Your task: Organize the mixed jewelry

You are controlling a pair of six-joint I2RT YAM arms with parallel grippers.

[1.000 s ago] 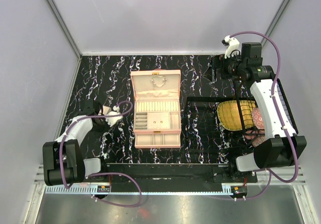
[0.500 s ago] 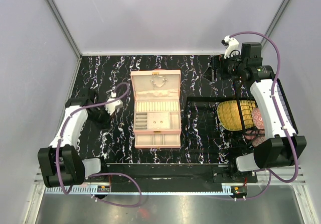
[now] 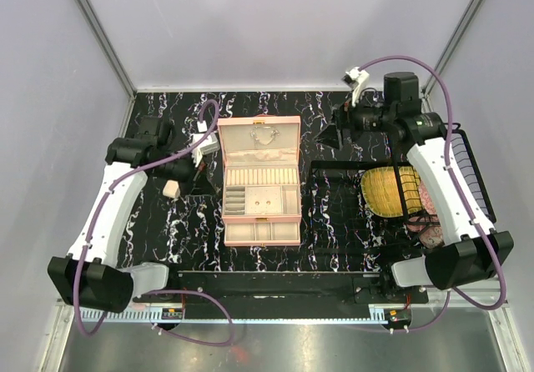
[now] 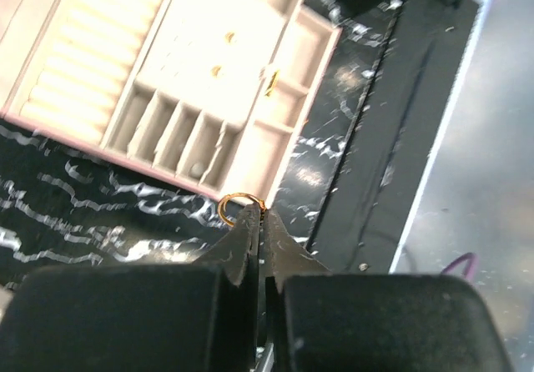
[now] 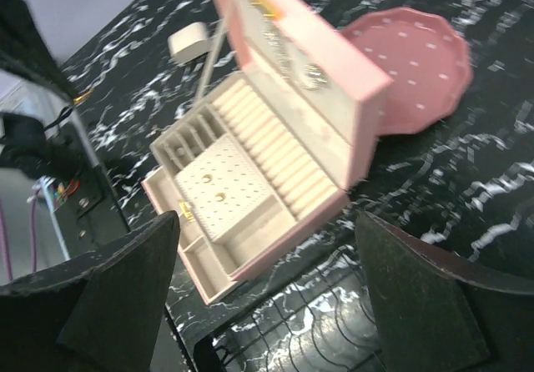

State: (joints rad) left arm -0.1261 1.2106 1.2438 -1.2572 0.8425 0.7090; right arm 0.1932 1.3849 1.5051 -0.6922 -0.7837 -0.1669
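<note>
Done so far: two gold studs point(image 4: 216, 71) sit on the perforated pad of the open pink jewelry case point(image 3: 262, 232), and a thin chain point(image 3: 264, 137) hangs inside its lid. I take these as already sorted.
In hand: the left gripper point(image 4: 256, 213) has its fingers pressed together, pinching a small gold ring point(image 4: 238, 194) at the very tips. The hoop stands out to the left of the tips.
Left to do: by my reading, the ring must go into the ring rolls point(image 4: 92, 63), which lie ahead of the tips and off to their right. I see no other loose pieces on the table.
Left arm pose: stretched forward along the case's left side, wrist turned in towards it, tips above the table just short of the case's near corner.
Right gripper point(image 5: 267, 289): fingers spread wide, holding nothing.
Right arm pose: reaching far forward, raised near the case's lid, camera looking back over the case.
Unclear: what the small cream box point(image 3: 171, 189) beside the left arm contains.
</note>
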